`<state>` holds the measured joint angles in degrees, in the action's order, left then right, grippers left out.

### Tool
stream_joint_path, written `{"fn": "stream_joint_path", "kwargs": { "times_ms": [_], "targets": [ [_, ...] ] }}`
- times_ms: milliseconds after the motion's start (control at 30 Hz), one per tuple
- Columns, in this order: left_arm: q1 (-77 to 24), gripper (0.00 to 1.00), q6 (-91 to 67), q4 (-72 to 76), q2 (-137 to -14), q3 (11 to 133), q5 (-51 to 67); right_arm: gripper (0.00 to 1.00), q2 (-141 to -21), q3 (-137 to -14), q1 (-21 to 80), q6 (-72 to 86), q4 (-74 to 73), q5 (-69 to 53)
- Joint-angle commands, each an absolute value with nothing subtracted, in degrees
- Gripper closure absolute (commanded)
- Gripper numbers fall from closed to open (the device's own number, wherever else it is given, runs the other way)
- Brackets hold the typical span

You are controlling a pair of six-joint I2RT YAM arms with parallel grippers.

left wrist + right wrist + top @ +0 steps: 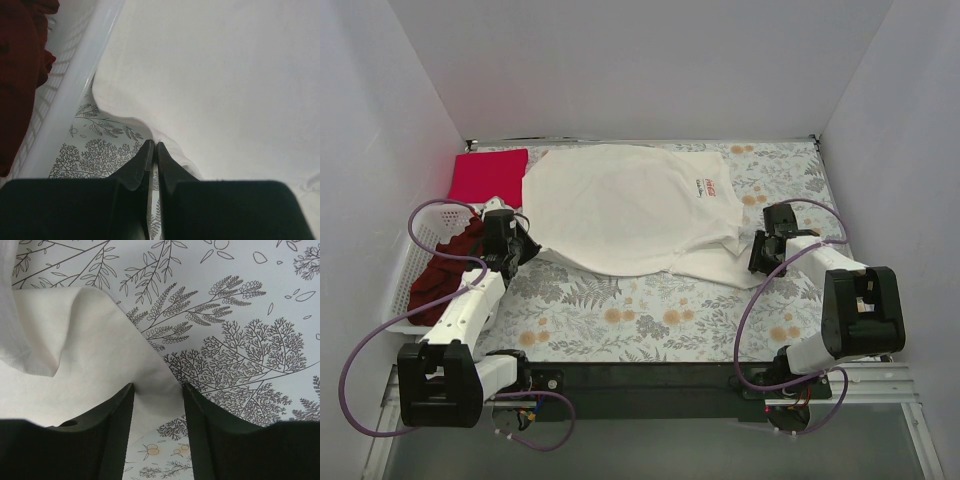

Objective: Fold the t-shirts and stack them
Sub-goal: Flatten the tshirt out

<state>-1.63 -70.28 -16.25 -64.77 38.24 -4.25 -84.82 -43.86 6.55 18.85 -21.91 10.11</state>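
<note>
The large cream-white t-shirt (630, 205) lies spread over the middle of the table, its red print (710, 187) at the right. My left gripper (515, 250) is at the shirt's left edge. In the left wrist view its jaws (152, 144) are shut, with the shirt's hem (172, 150) pinched at the tips. My right gripper (757, 262) is open, and a corner of the shirt (75, 340) lies between its jaws (157, 386). The crimson-pink t-shirt (488, 172) lies folded flat at the back left. The dark maroon t-shirt (445, 265) sits crumpled in the basket.
The white lattice basket (405, 270) stands at the table's left edge, its rim (75, 95) right beside my left gripper. The floral table cloth (650, 320) covers the table. White walls close in the back and both sides.
</note>
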Motion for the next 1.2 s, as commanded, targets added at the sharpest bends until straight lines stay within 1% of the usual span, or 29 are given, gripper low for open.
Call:
{"fn": "stream_joint_path", "kwargs": {
  "times_ms": [0, 67, 100, 167, 200, 233, 300, 433, 467, 500, 533, 567, 600, 633, 667, 700, 733, 767, 800, 833, 867, 900, 933, 967, 1000, 1033, 1100, 1167],
  "targets": [
    [-1.8, 1.00, -69.4, -16.0, -63.3, 38.5, -5.1, 0.54, -88.2, -41.0, 6.5, 18.5, -21.6, 5.9],
    [-1.8, 1.00, -69.4, -15.9, -63.6, 38.5, -5.2, 0.61, -88.4, -40.9, 6.6, 18.1, -21.4, 5.0],
    [-1.8, 1.00, -69.5, -16.1, -63.8, 38.7, -5.4, 0.69, -88.6, -41.0, 6.5, 17.7, -21.3, 4.5],
    [-1.8, 1.00, -69.9, -16.3, -64.5, 39.2, -6.0, 0.80, -88.8, -42.1, 6.6, 17.2, -21.2, 3.3],
    [-1.8, 1.00, -70.0, -16.6, -65.2, 39.6, -6.0, 0.94, -88.9, -42.9, 6.5, 17.1, -21.3, 2.9],
    [-1.8, 1.00, -70.0, -17.0, -65.7, 41.5, -6.2, 0.99, -88.9, -45.1, 6.6, 16.9, -21.4, 2.6],
    [-1.8, 1.00, -70.4, -17.7, -67.7, 43.9, -7.0, 0.99, -88.9, -48.0, 6.6, 16.8, -22.6, 2.6],
    [-1.8, 1.00, -71.2, -18.2, -73.6, 53.1, -8.0, 0.99, -88.8, -59.4, 5.2, 16.6, -25.6, 4.7],
    [-1.8, 1.00, -71.3, -18.5, -75.6, 58.6, -8.3, 0.99, -88.9, -65.9, 4.6, 16.7, -26.4, 5.0],
    [-1.8, 1.00, -71.5, -19.0, -77.4, 61.8, -8.9, 0.99, -89.3, -69.4, 2.9, 16.8, -27.2, 4.9],
    [-1.7, 1.00, -71.4, -19.2, -81.8, 65.9, -9.1, 0.99, -89.9, -73.2, 1.9, 17.0, -29.2, 4.6],
    [-1.6, 1.00, -71.5, -20.6, -84.1, 73.7, -9.0, 0.99, -90.8, -78.1, 0.8, 17.2, -30.5, 4.3],
    [-1.6, 1.00, -71.5, -21.5, -86.5, 79.2, -8.8, 0.99, -92.4, -86.8, -1.8, 17.5, -31.9, 3.3],
    [-1.5, 1.00, -71.8, -22.6, -91.9, 84.2, -8.6, 0.99, -93.4, -92.2, -3.0, 17.7, -33.7, 2.7],
    [-1.5, 1.00, -71.9, -25.3, -94.2, 95.6, -8.4, 0.99, -94.3, -96.8, -3.9, 18.4, -34.6, 2.2],
    [-1.5, 1.00, -72.2, -26.7, -97.1, 101.1, -8.1, 0.99, -95.8, -105.3, -6.2, 18.8, -35.1, 0.5],
    [-1.5, 1.00, -72.4, -28.3, -99.4, 106.5, -7.7, 0.99, -96.2, -108.9, -7.2, 19.3, -35.2, -1.6],
    [-1.5, 1.00, -72.7, -31.1, -103.6, 117.7, -7.0, 0.99, -96.6, -115.0, -9.1, 20.4, -34.9, -3.8],
    [-1.5, 1.00, -72.9, -33.0, -105.1, 122.2, -6.7, 0.99, -96.7, -117.5, -10.0, 20.7, -34.8, -4.7],
    [-1.5, 1.00, -73.0, -33.6, -106.9, 129.9, -6.3, 0.99, -96.2, -121.8, -11.4, 20.7, -34.7, -6.5],
    [-1.5, 1.00, -72.5, -33.3, -106.3, 131.9, -5.7, 0.99, -95.7, -123.2, -12.0, 20.6, -34.4, -7.2],
    [-1.5, 1.00, -71.6, -31.2, -102.7, 132.0, -5.5, 0.99, -93.9, -124.4, -13.1, 19.5, -33.5, -8.2],
    [-1.5, 1.00, -70.9, -28.1, -100.3, 128.2, -5.4, 0.99, -90.9, -123.8, -14.0, 17.8, -33.0, -8.6],
    [-1.5, 1.00, -69.5, -26.4, -94.6, 123.2, -5.5, 0.99, -87.1, -123.0, -14.5, 15.8, -31.9, -8.0],
    [-1.5, 1.00, -68.9, -24.5, -92.1, 120.8, -5.3, 0.99, -82.7, -120.8, -14.8, 14.6, -31.3, -7.4],
    [-1.5, 1.00, -67.2, -25.1, -87.8, 118.7, -5.1, 0.99, -80.3, -117.5, -15.0, 12.3, -29.9, -6.3],
    [-1.5, 1.00, -65.2, -26.2, -82.0, 115.2, -4.1, 0.99, -71.4, -113.7, -15.1, 8.7, -27.8, -4.3],
    [-1.5, 1.00, -64.0, -27.3, -76.8, 112.9, -3.3, 0.99, -66.3, -112.4, -15.1, 5.4, -26.5, -1.9]
  ]
}}
